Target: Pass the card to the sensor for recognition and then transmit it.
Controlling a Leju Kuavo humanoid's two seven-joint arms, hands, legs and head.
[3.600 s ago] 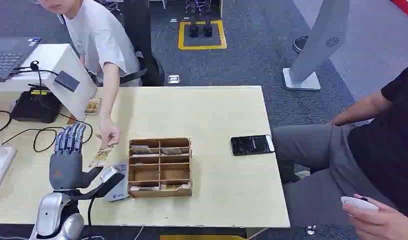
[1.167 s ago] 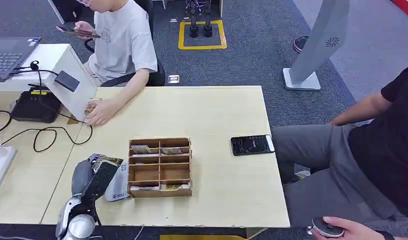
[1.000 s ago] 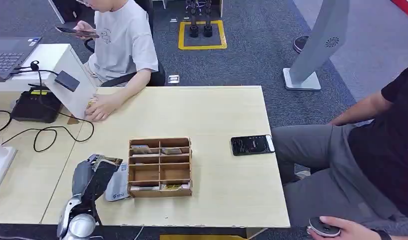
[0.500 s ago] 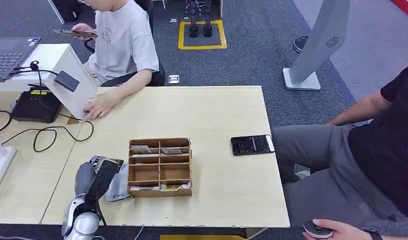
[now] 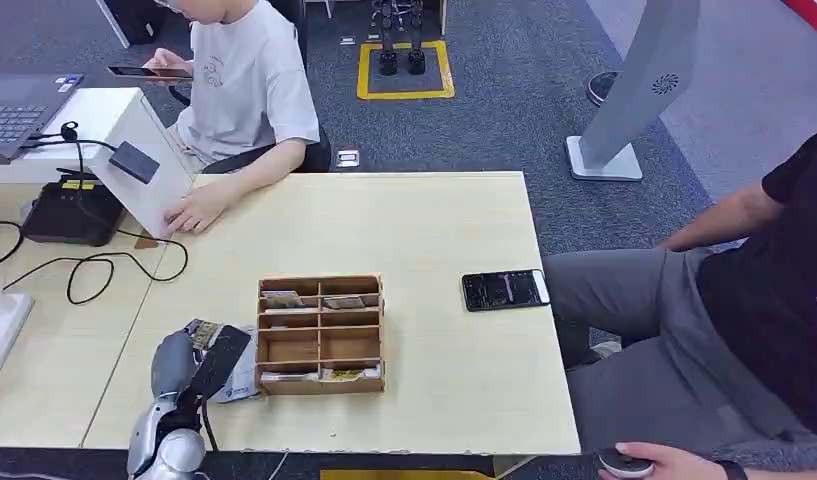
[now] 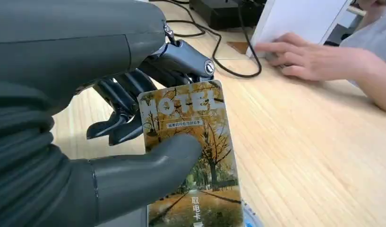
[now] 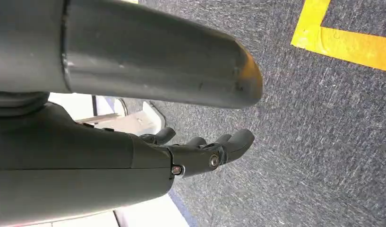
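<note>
Pale wooden tabletop [image 5: 434, 230]: left hand [image 5: 189, 360] pinches the autumn-print hotel card [image 6: 191, 156] between thumb and fingers [image 6: 117, 125], face outward, seemingly for the sensor; right hand [image 7: 200, 151] hangs empty, fingers loosely extended.

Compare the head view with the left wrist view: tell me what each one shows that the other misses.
Head view alone: the wooden divider box, the black phone on the table and a seated person at the right. Left wrist view alone: the card's printed face, an autumn tree scene under the word HOTEL, with the thumb pressed on it. Both: the left robot hand holding the card, and a person's hand resting by the white stand.
</note>
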